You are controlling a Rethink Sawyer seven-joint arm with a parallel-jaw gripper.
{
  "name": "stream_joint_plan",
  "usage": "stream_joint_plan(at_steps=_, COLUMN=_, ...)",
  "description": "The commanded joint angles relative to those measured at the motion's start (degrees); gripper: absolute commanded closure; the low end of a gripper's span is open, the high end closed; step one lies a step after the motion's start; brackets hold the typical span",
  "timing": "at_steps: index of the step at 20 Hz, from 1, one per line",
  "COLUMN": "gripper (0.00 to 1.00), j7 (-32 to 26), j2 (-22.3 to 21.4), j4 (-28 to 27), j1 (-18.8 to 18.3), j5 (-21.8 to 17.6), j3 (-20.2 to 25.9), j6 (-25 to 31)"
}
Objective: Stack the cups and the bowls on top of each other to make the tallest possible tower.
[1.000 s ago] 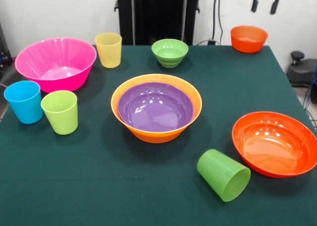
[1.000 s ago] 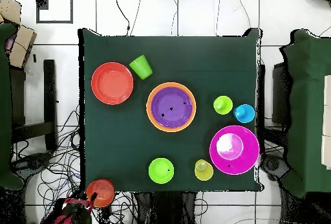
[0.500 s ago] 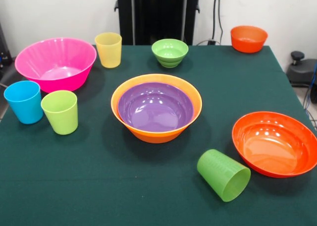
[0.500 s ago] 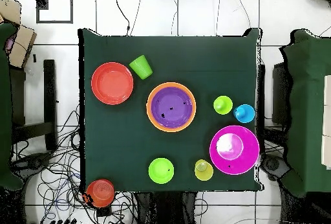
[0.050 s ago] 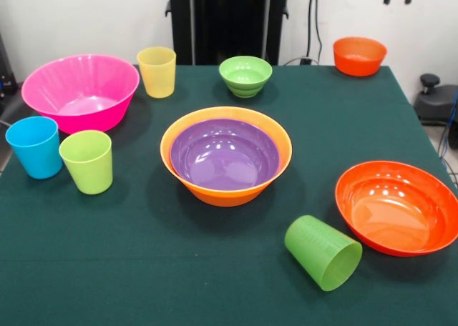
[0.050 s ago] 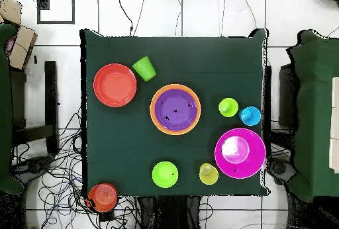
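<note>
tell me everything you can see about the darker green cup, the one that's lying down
The darker green cup is a small tapered tumbler of translucent-looking plastic with fine ribbing on its wall. It lies tipped on its side on the green tablecloth, its open mouth facing the camera side and slightly right in the front view, its narrower base pointing back toward the table's middle. It looks empty. It sits right beside the wide shallow red-orange bowl; whether the two touch cannot be told. The overhead view shows the same placement. Nothing holds it.
</note>
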Motion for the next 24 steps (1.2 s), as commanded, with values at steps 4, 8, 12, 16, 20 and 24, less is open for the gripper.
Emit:
stream_joint_plan(at_steps=4, gripper=0.0, j7=12.94, j2=16.22, j4=-2.23, j1=-0.56, j5=6.44, j3=2.7, j6=-13.01)
stream_joint_plan(at_steps=8, gripper=0.0, j7=11.66, j2=17.97, j4=-2.75, j1=-2.74, j5=6.4, j3=4.45, j6=-14.87)
stream_joint_plan(at_steps=12, gripper=0.0, j7=10.96, j2=18.71, j4=-3.77, j1=-3.34, j5=6.48, j3=6.26, j6=-15.38)
stream_joint_plan(at_steps=16, gripper=0.0, j7=10.11, j2=19.36, j4=-4.86, j1=-2.07, j5=8.42, j3=5.88, j6=-14.27)
stream_joint_plan(at_steps=20, gripper=0.0, j7=9.64, j2=23.45, j4=-8.1, j1=0.82, j5=12.61, j3=4.91, j6=-15.18)
stream_joint_plan(at_steps=24, gripper=0.0, j7=9.06, j2=26.99, j4=-10.82, j1=3.98, j5=17.65, j3=4.52, j6=-15.24)
